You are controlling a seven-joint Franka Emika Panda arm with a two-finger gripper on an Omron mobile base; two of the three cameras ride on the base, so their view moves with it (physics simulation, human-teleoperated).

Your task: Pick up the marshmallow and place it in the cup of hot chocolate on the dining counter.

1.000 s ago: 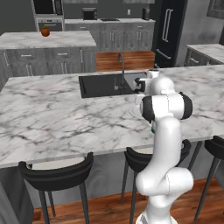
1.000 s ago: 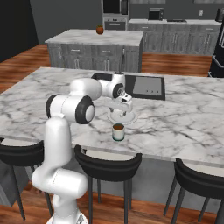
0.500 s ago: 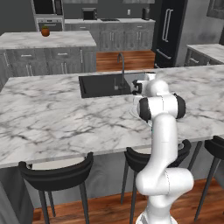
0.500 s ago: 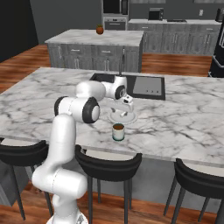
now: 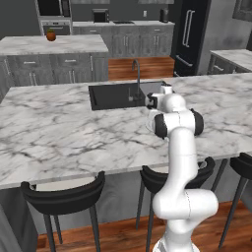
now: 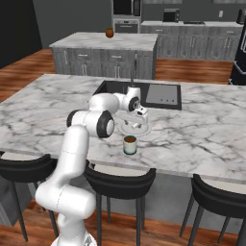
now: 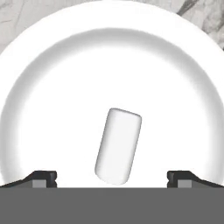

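So far nothing has been lifted: the marshmallow lies on its side on the white plate, right below the hand and between its two dark fingertips, which stand spread as wide as they go, one on each side and clear of it. The hand holds nothing. In the right base view the hand hangs low over the plate on the marble desk, and the cup of hot chocolate stands just beside the plate, on the side nearer the robot's base, with brown liquid showing at its top and no marshmallow in it.

By my reading the approach is nearly done. Lowering the last bit, closing on the marshmallow, lifting it, carrying it across to the cup and releasing it there are all left to do.
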